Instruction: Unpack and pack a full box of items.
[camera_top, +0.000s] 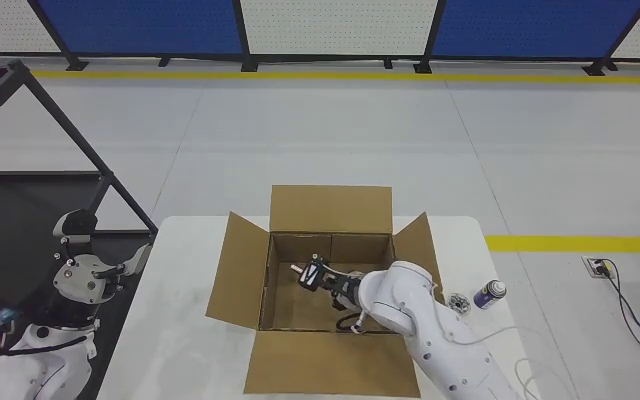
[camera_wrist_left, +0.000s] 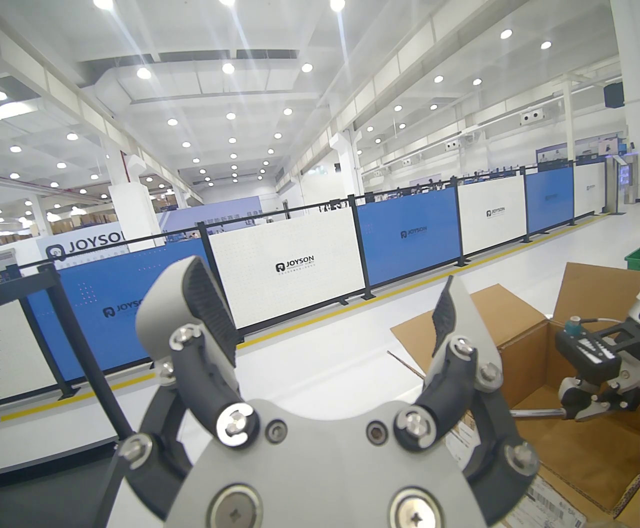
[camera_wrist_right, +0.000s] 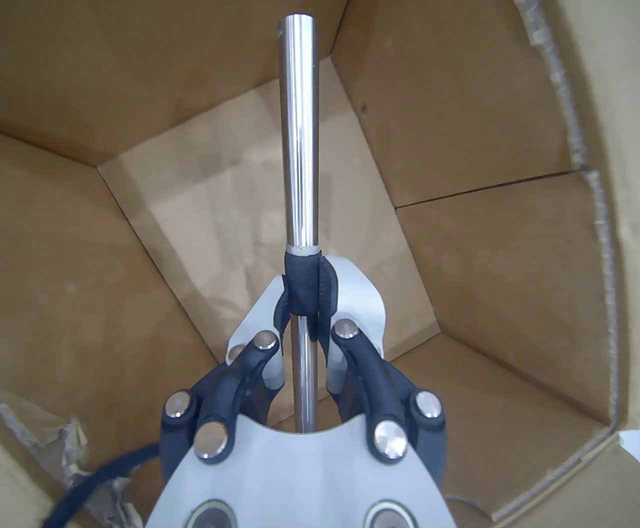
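An open cardboard box (camera_top: 290, 210) stands on the white table (camera_top: 180, 330) with its flaps spread. My right gripper (camera_wrist_right: 304, 295) is inside the box, shut on a shiny metal rod (camera_wrist_right: 299, 125) that points toward the box's inner corner. In the top view the right gripper (camera_top: 318, 275) is over the middle of the box floor. From the left wrist view the box (camera_wrist_left: 530, 320) and the rod (camera_wrist_left: 537, 413) show off to the side. My left gripper (camera_wrist_left: 320, 295) is open and holds nothing, raised off the table's left edge (camera_top: 92, 275).
A blue can (camera_top: 489, 294) lies on the table right of the box, with a small round metal part (camera_top: 459, 302) beside it. A black frame (camera_top: 70, 130) stands at the left. Blue and white fence panels (camera_top: 330, 25) line the far floor.
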